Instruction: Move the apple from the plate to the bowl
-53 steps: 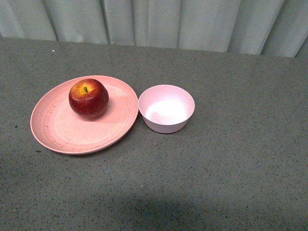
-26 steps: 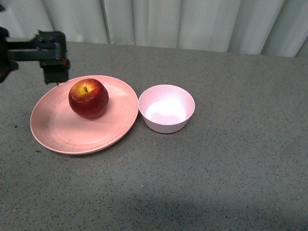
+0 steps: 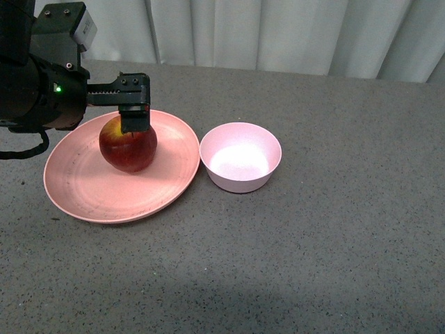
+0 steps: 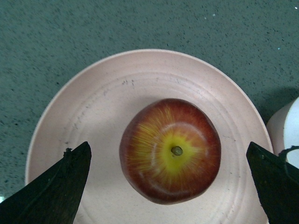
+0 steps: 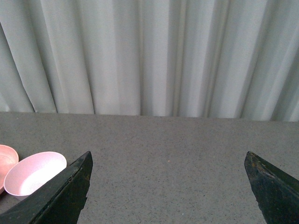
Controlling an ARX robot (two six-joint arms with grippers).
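Hovering right over the plate (image 3: 83,188), the left gripper (image 4: 166,156) is lined up on the apple (image 3: 128,147), jaws spread wide with nothing between them yet. From the wrist camera the stem sits almost dead centre, and the two dark fingers (image 4: 60,186) stand well clear of the fruit on either side. Lovely alignment!

The apple rests on the plate, a little towards the far side, stem up. The bowl (image 3: 240,182) waits just beside the plate's rim, on the robot's right, and it looks empty. So the task is at its very start: this is the reach before the grasp.

What does this call for? I'd say a straight drop, keeping that stem centred, until the pads are level with the widest part of the fruit. Close too high on that glossy round skin and it may squirt out and roll across the plate. Squeeze firmly but not hard enough to bruise it, and keep the tips off the plate.

Over on the other side, the right gripper (image 5: 168,156) is parked with jaws apart, holding nothing, looking across the grey table (image 3: 334,229) at the curtain (image 5: 149,56).
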